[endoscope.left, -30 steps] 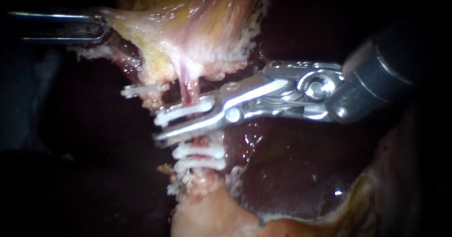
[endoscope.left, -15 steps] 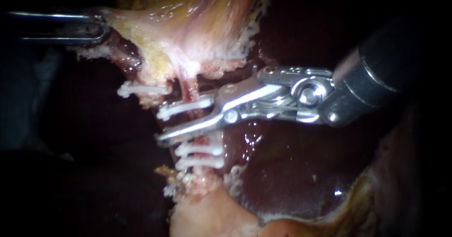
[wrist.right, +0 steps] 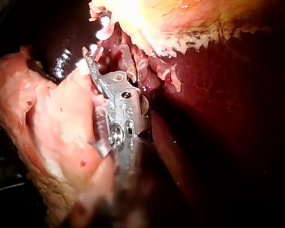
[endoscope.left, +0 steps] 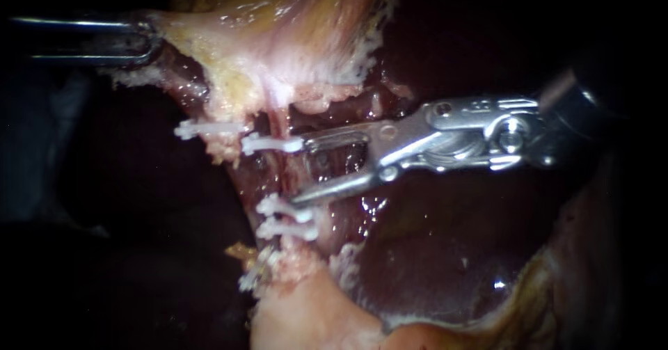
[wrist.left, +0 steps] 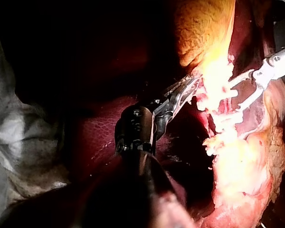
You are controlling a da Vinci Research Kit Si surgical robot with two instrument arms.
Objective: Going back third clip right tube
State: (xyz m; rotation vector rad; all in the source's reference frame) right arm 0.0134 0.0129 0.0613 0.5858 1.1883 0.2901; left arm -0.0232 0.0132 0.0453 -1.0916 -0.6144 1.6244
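Observation:
In the endoscope view a thin pink tube (endoscope.left: 279, 122) runs down from the gallbladder (endoscope.left: 278, 37). One white clip (endoscope.left: 271, 143) sits across it, and two more white clips (endoscope.left: 285, 212) (endoscope.left: 285, 230) lie lower down. My right instrument (endoscope.left: 301, 172) comes in from the right with its jaws open and empty, their tips just right of the tube and off the upper clip. In the right wrist view my right instrument (wrist.right: 107, 54) shows the same gap. My left instrument (endoscope.left: 142, 40) is at the upper left, shut on the gallbladder's pale edge, as my left instrument (wrist.left: 186, 89) also shows in its wrist view.
Another white clip (endoscope.left: 205, 129) sits on a strand left of the tube. Dark red liver (endoscope.left: 431, 252) lies below and behind my right instrument. Pale fatty tissue (endoscope.left: 306, 315) sits under the lower clips.
My right instrument has drawn back to the right, its jaws off the tube. The upper clip stays on the tube, free of the jaws. The left instrument has not moved.

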